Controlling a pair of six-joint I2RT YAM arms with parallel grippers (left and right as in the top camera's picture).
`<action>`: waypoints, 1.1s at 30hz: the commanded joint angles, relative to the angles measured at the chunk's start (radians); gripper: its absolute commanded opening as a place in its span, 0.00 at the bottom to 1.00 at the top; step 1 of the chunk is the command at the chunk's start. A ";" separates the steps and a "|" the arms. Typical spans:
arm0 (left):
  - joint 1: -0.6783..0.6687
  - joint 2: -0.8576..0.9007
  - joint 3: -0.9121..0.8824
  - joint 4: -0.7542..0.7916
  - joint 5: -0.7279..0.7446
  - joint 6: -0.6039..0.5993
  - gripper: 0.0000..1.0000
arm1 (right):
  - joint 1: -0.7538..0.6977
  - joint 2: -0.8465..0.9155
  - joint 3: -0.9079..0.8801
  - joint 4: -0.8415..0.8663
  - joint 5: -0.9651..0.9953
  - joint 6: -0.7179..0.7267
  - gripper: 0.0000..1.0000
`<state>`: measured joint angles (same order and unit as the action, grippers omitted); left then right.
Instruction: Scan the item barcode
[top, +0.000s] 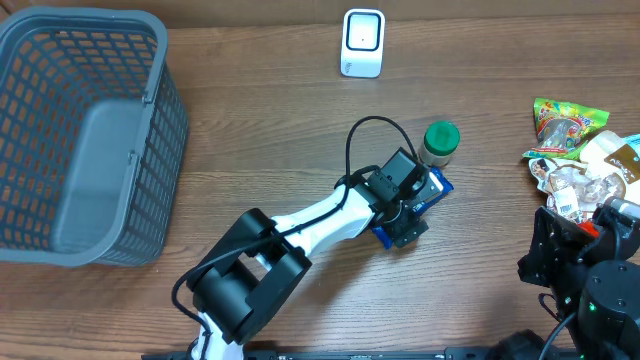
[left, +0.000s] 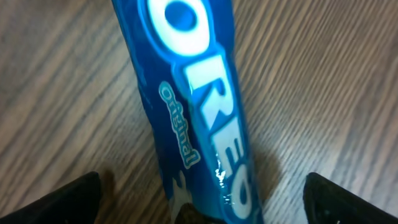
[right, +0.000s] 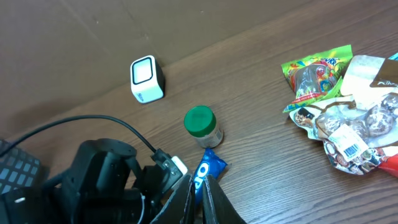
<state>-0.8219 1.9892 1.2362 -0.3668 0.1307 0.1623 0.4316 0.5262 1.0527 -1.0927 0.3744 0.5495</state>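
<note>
A blue Oreo pack (left: 199, 93) lies flat on the wooden table, lengthwise between the fingers of my left gripper (left: 202, 208). The gripper is open: one black fingertip shows at the lower left, the other at the lower right, both well clear of the wrapper. From overhead, the left gripper (top: 405, 215) hovers over the Oreo pack (top: 435, 188) at mid-table. No barcode shows on it. A white scanner (top: 362, 42) stands at the far edge. My right gripper (right: 202, 199) is shut on nothing, raised at the near right.
A green-lidded jar (top: 440, 143) stands just beyond the pack. A grey mesh basket (top: 170, 120) fills the left side. Several snack bags (top: 575, 150) are piled at the right edge, close to the right arm (top: 590, 275).
</note>
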 joint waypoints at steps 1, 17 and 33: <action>0.011 0.014 -0.006 0.003 -0.006 0.016 0.84 | -0.001 -0.006 -0.005 0.006 0.018 0.001 0.08; 0.012 0.014 -0.007 -0.014 -0.007 0.016 0.60 | -0.001 -0.006 -0.005 0.006 0.018 0.001 0.08; 0.073 0.024 0.031 -0.098 0.230 -0.005 0.38 | -0.001 -0.006 -0.005 0.006 0.029 -0.003 0.08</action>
<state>-0.7742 1.9995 1.2419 -0.4339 0.2443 0.1638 0.4320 0.5262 1.0527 -1.0931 0.3798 0.5495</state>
